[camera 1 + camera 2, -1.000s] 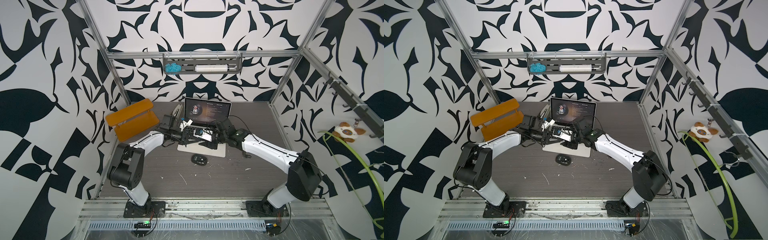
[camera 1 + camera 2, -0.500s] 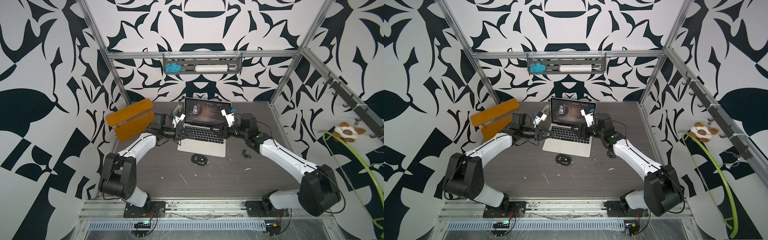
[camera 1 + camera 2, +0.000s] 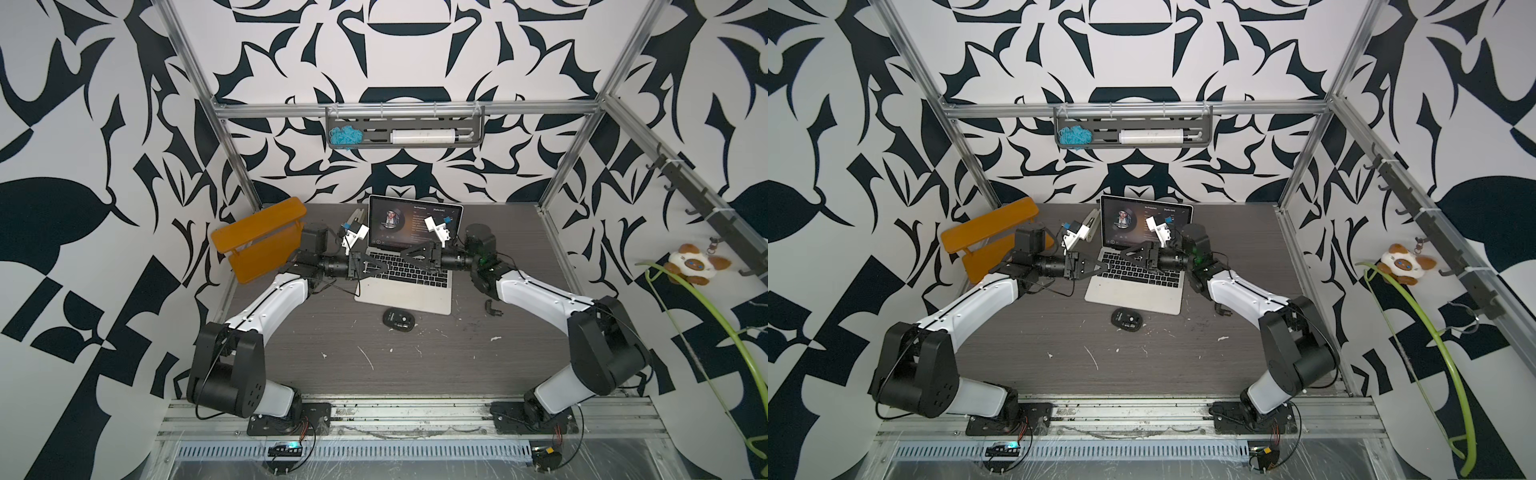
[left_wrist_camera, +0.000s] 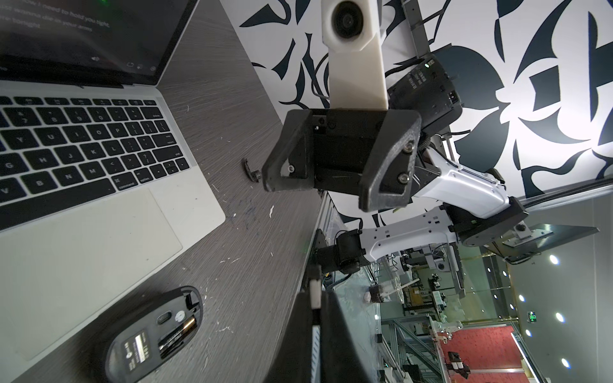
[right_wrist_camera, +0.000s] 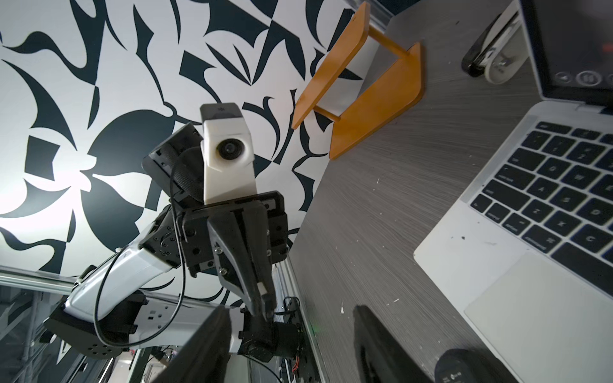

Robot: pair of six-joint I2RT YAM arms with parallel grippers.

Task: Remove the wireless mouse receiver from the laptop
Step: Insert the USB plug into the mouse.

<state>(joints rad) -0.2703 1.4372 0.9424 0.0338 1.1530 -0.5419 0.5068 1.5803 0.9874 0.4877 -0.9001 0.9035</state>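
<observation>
The silver laptop (image 3: 405, 291) stands open at the back middle of the table in both top views (image 3: 1138, 293). The wireless mouse receiver (image 3: 493, 308) is held between my left gripper's fingertips; a tiny black L-shaped piece lies on the table to the right of the laptop, beside my right forearm (image 3: 1223, 311); the left wrist view shows it apart from the laptop's edge (image 4: 250, 171). My left gripper (image 3: 374, 268) hovers shut on the receiver over the keyboard's left end. My right gripper (image 3: 405, 259) hovers open over the keyboard's right end, facing the left gripper, nothing between its fingers (image 5: 292, 351).
A black mouse (image 3: 398, 320) lies belly-up in front of the laptop, its battery bay showing (image 4: 152, 335). An orange stand (image 3: 262, 239) sits tipped at the back left. A white and black tool (image 5: 494, 56) lies left of the screen. A rack (image 3: 405, 133) hangs on the back wall.
Both grippers have risen from low over the middle of the keyboard and now face each other. The receiver has been lifted in my left gripper; the mouse has not moved.
</observation>
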